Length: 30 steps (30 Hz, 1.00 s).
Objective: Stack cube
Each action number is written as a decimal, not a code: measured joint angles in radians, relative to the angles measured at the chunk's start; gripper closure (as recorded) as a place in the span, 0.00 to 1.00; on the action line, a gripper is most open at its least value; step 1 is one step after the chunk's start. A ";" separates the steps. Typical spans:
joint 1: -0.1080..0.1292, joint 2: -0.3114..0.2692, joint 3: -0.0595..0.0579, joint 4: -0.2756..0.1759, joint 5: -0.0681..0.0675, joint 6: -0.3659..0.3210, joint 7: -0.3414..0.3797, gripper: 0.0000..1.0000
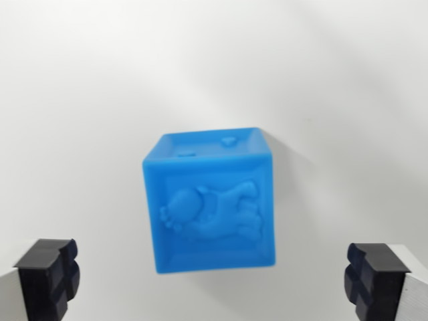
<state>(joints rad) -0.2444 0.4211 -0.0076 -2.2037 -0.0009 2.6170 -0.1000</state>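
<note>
Hovering with its black pads spread wide and empty, the claw [214,281] frames a blue plastic cube with a raised animal figure [208,200] resting alone mid-way across the white surface [80,100], ungrasped, so stacking seems barely begun.

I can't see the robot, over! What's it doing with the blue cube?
Gripper open, fingers wide apart, holding nothing. Blue cube on white table, between the fingers, untouched. Nothing in the way. No second cube in view.
</note>
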 joint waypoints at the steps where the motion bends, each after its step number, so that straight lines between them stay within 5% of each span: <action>1: 0.000 0.009 0.000 0.001 0.000 0.009 0.000 0.00; 17: -0.001 0.134 0.001 0.027 0.000 0.108 0.000 0.00; 29: -0.002 0.175 0.002 0.040 0.000 0.137 0.000 0.00; 30: -0.002 0.176 0.002 0.040 0.000 0.138 0.000 1.00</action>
<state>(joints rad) -0.2461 0.5972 -0.0058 -2.1633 -0.0009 2.7546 -0.1001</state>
